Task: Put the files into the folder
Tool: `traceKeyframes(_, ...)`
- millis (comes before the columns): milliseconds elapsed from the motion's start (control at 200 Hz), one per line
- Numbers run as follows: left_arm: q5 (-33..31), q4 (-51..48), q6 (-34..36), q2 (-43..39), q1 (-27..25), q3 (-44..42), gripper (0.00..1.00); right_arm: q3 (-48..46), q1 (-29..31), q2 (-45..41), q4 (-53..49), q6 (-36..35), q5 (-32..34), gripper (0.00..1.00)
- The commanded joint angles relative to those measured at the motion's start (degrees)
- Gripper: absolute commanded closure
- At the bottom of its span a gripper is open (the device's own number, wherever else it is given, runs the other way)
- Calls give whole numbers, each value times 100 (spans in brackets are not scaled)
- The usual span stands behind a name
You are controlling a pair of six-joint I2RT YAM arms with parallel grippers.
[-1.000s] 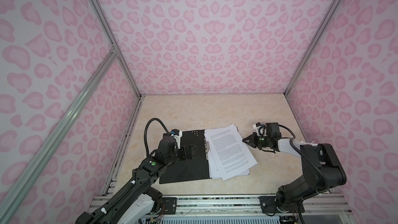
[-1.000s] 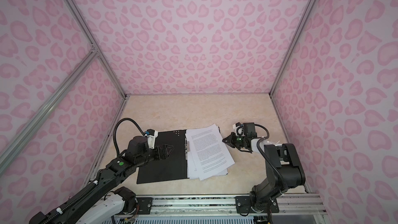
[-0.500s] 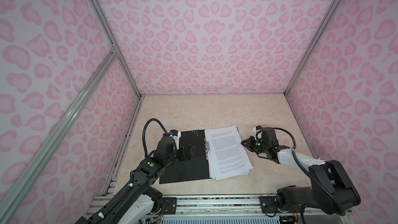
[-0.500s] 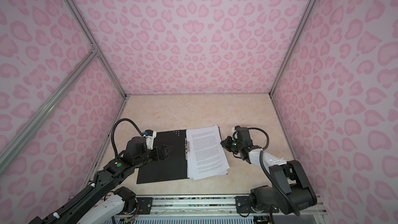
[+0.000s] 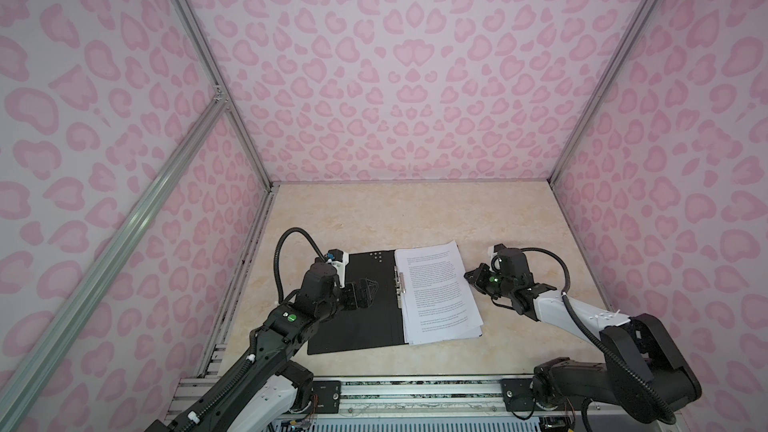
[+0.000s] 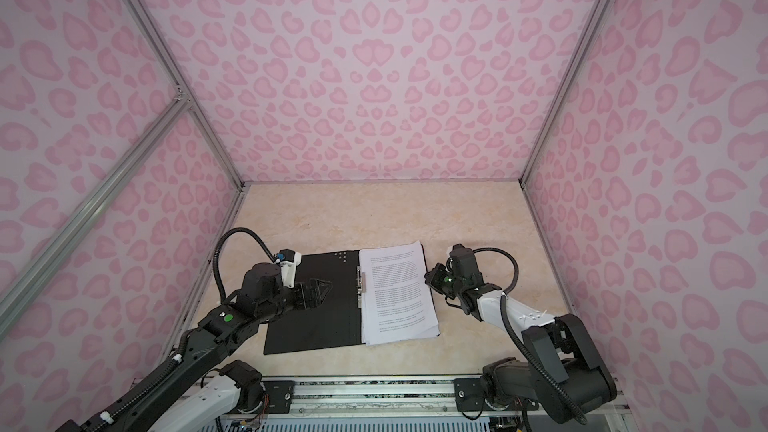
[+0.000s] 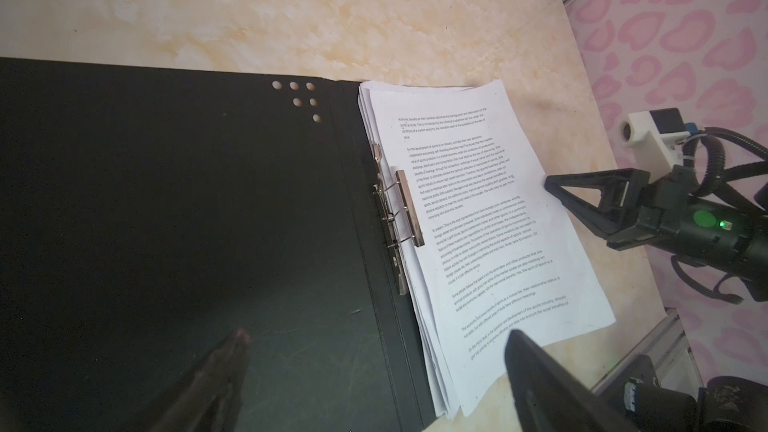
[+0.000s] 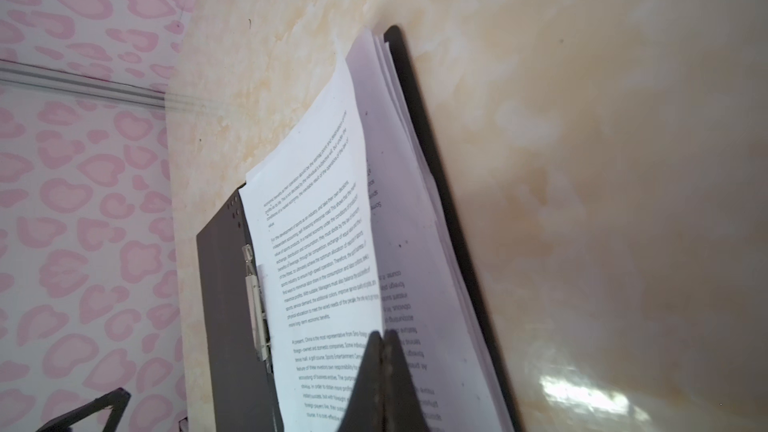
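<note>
The folder (image 5: 353,309) (image 6: 316,309) lies open on the table, black inside up, with a metal clip (image 7: 409,209) at its spine. The files (image 5: 436,288) (image 6: 395,292), a stack of printed white sheets, lie squared on its right half. My left gripper (image 5: 368,288) (image 7: 376,336) hangs open over the bare left cover and holds nothing. My right gripper (image 5: 468,275) (image 8: 382,336) is shut, its tip against the stack's right edge. In the right wrist view the top sheet (image 8: 316,222) curls up off the stack at that tip.
Pink patterned walls (image 5: 415,76) close the back and both sides. An aluminium rail (image 5: 415,388) runs along the front edge. Bare beige tabletop (image 5: 415,214) stretches behind the folder, and a strip of it (image 5: 540,326) shows to the right of the files.
The right arm's shut tip moved left against the sheets. The skewed, fanned stack slid left and squared up against the spine. The left gripper stayed put.
</note>
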Motion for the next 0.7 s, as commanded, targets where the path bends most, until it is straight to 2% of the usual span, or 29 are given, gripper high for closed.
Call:
traceKeyframes(0, -32, -32, 15, -32, 17, 60, 3, -47, 43, -24, 135, 115, 224, 100)
traceKeyframes(540, -15, -100, -44, -32, 17, 161, 3, -127, 296, 191, 433, 287, 244, 100)
traceKeyframes(695, -196, -311, -174, 124, 15, 257, 3, -154, 367, 264, 557, 332, 232, 100)
